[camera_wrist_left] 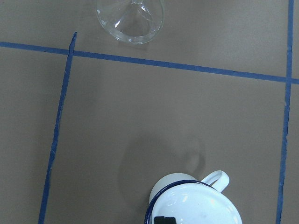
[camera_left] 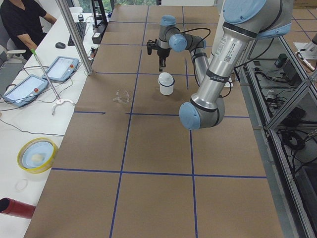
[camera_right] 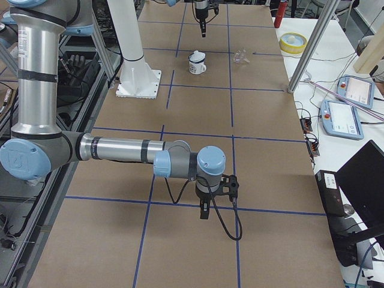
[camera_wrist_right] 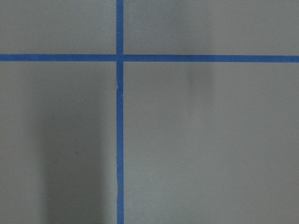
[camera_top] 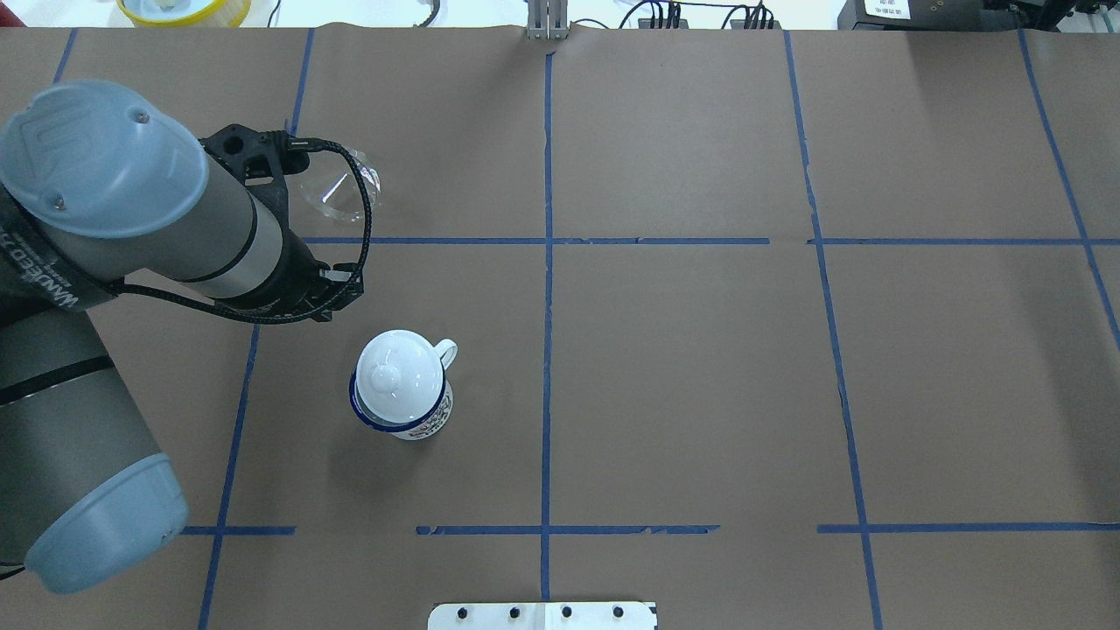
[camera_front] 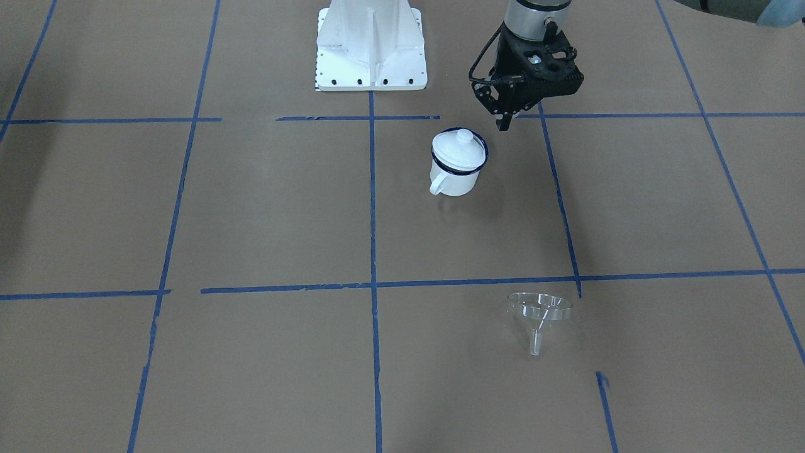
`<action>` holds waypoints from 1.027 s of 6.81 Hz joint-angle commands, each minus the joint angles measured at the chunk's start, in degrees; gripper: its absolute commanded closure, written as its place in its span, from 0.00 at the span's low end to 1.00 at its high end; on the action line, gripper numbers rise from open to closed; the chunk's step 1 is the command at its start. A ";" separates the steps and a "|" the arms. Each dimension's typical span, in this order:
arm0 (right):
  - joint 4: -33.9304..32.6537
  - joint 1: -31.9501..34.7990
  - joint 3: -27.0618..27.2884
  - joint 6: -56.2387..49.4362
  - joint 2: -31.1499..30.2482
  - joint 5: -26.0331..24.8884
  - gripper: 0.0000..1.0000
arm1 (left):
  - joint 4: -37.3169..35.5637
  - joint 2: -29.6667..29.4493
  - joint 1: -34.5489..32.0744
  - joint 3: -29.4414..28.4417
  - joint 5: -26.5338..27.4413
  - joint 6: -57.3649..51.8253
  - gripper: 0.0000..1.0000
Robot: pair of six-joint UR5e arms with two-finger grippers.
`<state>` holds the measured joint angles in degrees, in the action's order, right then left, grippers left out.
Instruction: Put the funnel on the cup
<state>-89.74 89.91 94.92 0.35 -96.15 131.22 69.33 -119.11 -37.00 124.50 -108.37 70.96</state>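
Observation:
The cup (camera_front: 454, 178) is a white enamel mug with a dark blue rim. It stands upright near the table's middle with a white knobbed lid (camera_front: 462, 146) on its mouth. It also shows in the overhead view (camera_top: 422, 423) and at the bottom of the left wrist view (camera_wrist_left: 170, 183). The clear funnel (camera_front: 539, 313) lies on the table on the far side from the robot, and also shows in the overhead view (camera_top: 337, 194) and the left wrist view (camera_wrist_left: 131, 18). My left gripper (camera_front: 504, 123) hangs shut and empty above the table beside the cup. My right gripper (camera_right: 204, 211) shows only in the exterior right view, far from both; I cannot tell its state.
The white arm base plate (camera_front: 371, 56) stands at the robot's edge of the table. Blue tape lines cross the brown paper. A yellow bowl (camera_left: 37, 154), tablets and an operator (camera_left: 22, 20) are beyond the table's far edge.

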 commanded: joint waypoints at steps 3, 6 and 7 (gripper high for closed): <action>0.00 0.00 0.00 0.00 0.00 0.00 0.00 | 0.10 -0.07 0.00 0.30 0.00 -0.03 1.00; 0.00 0.00 0.00 0.00 0.00 0.00 0.00 | 0.19 -0.07 0.00 -0.31 -0.09 0.06 0.57; 0.00 0.00 0.00 0.00 0.00 0.00 0.00 | 0.54 -0.16 0.09 -1.01 0.00 0.23 0.01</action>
<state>-89.74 89.91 94.90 0.35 -96.15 131.22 69.59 -119.21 -36.99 124.12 -108.41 71.03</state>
